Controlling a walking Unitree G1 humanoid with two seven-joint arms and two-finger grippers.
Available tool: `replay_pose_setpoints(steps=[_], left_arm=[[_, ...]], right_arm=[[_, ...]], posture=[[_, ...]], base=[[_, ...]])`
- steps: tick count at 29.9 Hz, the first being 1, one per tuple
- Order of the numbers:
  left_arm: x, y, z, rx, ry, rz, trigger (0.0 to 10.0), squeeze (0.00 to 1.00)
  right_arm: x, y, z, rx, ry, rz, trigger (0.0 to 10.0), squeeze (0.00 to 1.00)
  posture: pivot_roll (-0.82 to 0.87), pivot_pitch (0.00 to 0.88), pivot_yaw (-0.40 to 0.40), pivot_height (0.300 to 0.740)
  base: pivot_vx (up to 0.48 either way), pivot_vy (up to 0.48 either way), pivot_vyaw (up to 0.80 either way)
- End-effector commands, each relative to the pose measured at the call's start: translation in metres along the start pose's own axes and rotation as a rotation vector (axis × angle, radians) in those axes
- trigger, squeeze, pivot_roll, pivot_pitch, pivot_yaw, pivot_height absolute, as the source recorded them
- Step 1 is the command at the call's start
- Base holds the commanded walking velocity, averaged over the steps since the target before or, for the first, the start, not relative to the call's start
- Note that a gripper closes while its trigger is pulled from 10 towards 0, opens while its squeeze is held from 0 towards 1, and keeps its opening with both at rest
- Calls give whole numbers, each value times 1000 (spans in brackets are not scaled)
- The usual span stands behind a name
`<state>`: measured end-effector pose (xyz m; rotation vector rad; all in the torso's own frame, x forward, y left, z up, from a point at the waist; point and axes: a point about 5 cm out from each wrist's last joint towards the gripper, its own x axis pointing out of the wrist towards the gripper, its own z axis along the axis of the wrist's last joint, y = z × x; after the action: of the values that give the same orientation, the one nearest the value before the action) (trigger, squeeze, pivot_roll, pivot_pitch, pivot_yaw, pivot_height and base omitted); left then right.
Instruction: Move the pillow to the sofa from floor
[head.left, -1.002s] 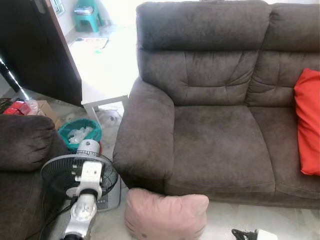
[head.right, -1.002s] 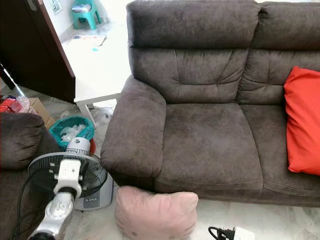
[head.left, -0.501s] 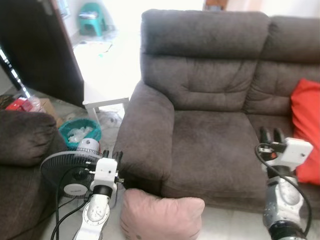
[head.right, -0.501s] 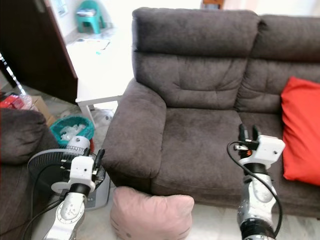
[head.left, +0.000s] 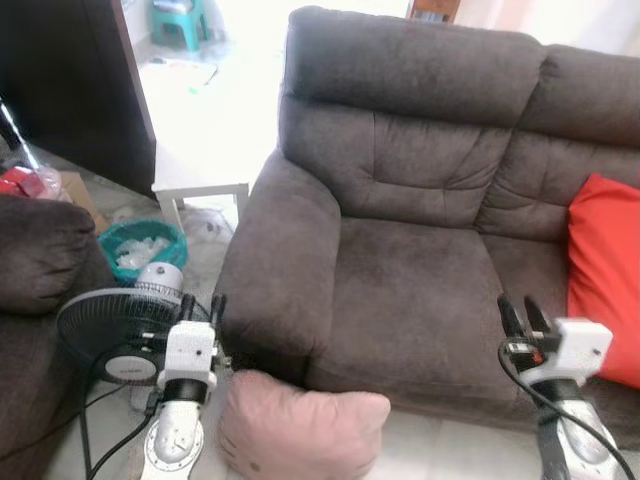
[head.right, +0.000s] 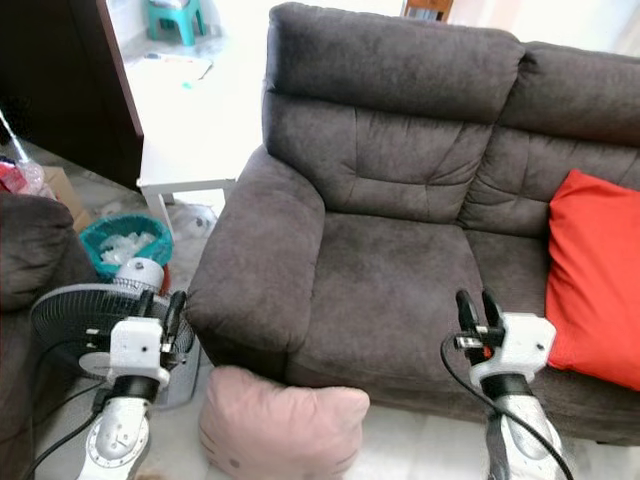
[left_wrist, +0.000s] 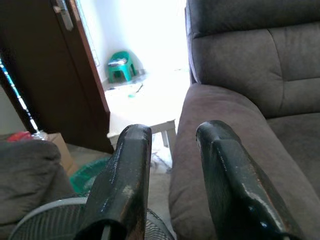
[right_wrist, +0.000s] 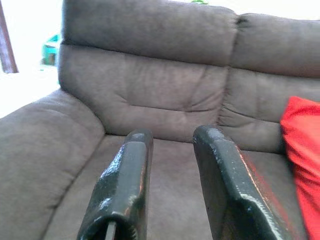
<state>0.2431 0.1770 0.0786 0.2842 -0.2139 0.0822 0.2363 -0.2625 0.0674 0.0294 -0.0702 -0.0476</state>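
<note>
Your left pincer (head.left: 203, 305) hovered by fan and sofa's left arm, fingers apart, empty. Right pincer (head.left: 521, 312) gaped empty before sofa (head.left: 420, 270).

Dark door (head.left: 70, 90), perhaps tiled floor (head.left: 440, 450)

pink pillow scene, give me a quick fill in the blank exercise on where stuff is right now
1. The pink pillow lies on the ____, against the front of the brown sofa.
2. The cushion on the sofa's right seat is ____ in colour.
3. Both the left claw and the right claw hold ____.
4. The standing fan is beside the robot's ____ arm.

Missing words: floor; red; nothing; left
</note>
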Motion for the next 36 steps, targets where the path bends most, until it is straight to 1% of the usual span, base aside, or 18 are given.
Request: replay_pose_setpoints(steps=[1,2,3,4,5,6,7,9,11,13,16,17,21,22,24,27,32,36], left_arm=[[4,2,4,0,-6,11,10000,0],[11,6,8,10,-19,3,10000,0],[11,6,8,10,-19,3,10000,0],[21,14,14,24,-39,-6,10000,0],[21,14,14,24,-39,-6,10000,0],[25,17,17,31,-44,-7,10000,0],[32,25,20,42,-47,0,10000,0],[36,31,19,42,-36,12,10000,0],[35,32,18,38,-27,26,10000,0],[34,32,17,35,-23,31,10000,0],[31,22,12,21,4,6,10000,0],[32,17,12,6,11,-14,10000,0],[39,7,18,-30,5,-50,10000,0],[39,7,18,-30,5,-50,10000,0],[44,-3,23,-49,-10,-96,10000,0],[49,-3,23,-55,-8,-93,10000,0],[53,-1,21,-56,-5,-83,10000,0],[54,2,22,-62,-6,-74,10000,0]], right_arm=[[3,-6,3,15,-11,-39,10000,0],[9,-2,1,43,-18,-59,10000,0],[9,-2,1,43,-18,-59,10000,0],[16,6,1,74,-24,-75,10000,0],[16,6,1,74,-24,-75,10000,0],[18,11,0,90,-22,-75,10000,0],[21,22,0,107,-10,-66,10000,0],[21,32,-2,135,-1,-57,10000,0],[20,35,-3,139,7,-48,10000,0],[19,36,-4,138,11,-45,10000,0],[16,33,-2,144,1,-62,10000,0],[14,31,-2,144,-2,-76,10000,0],[12,30,-5,147,-3,-111,10000,0],[12,30,-5,147,-3,-111,10000,0],[13,34,-8,149,2,-124,10000,0],[19,38,-2,149,-16,-110,10000,0],[28,35,7,138,-36,-109,10000,0],[31,36,11,132,-53,-100,10000,0]], posture=[[102,0,-114,738],[110,0,-101,738],[110,0,-101,738],[118,0,-81,738],[118,0,-81,738],[118,0,-80,738],[111,0,-78,738],[101,0,-75,738],[91,0,-72,738],[91,0,-72,738],[74,1,-42,738],[71,3,-29,738],[78,8,0,738],[78,8,0,738],[74,4,10,738],[61,0,9,738],[54,0,2,738],[52,0,-6,738]], base=[[0,0,0],[0,0,0],[0,0,0],[0,0,0],[0,0,0],[0,0,0],[0,0,0],[0,0,0],[0,0,0],[0,0,0],[0,0,0],[0,0,0],[0,0,0],[0,0,0],[0,0,0],[0,0,0],[0,0,0],[0,0,0]])
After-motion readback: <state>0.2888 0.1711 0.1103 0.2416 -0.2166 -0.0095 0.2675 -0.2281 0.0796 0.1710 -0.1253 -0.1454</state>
